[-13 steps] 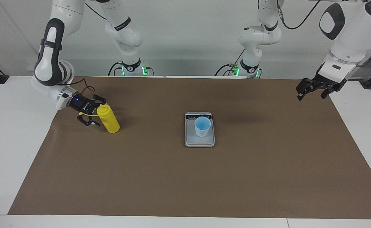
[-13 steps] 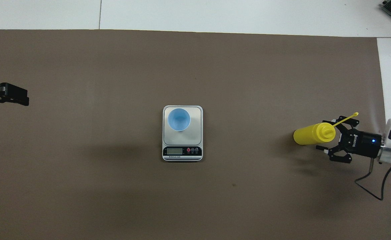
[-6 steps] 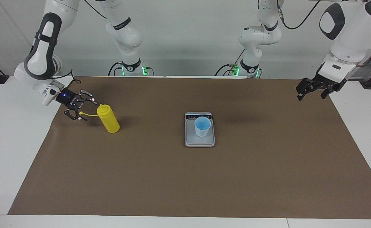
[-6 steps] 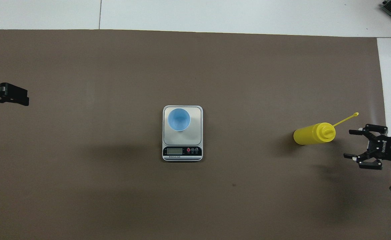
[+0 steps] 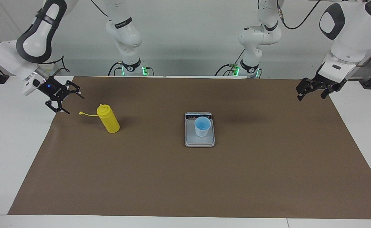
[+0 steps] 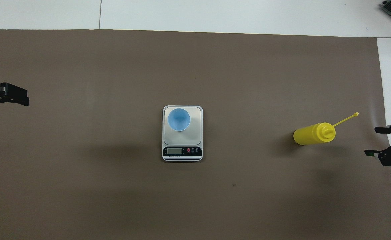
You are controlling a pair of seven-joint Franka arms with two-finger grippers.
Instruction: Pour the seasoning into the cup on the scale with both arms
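The yellow seasoning bottle stands upright on the brown mat toward the right arm's end of the table, its tethered cap hanging open to the side; it also shows in the overhead view. My right gripper is open and empty, raised beside the bottle and apart from it, at the mat's edge. The light-blue cup stands on the silver-grey scale at the mat's middle. My left gripper waits open and empty over the mat's other end.
A brown mat covers most of the white table. The scale's display strip faces the robots. The arms' bases stand along the table's robot end.
My right gripper let go of the bottle's top and drew back and up, away from it toward the table's end. The bottle stays upright. The left arm has not moved.
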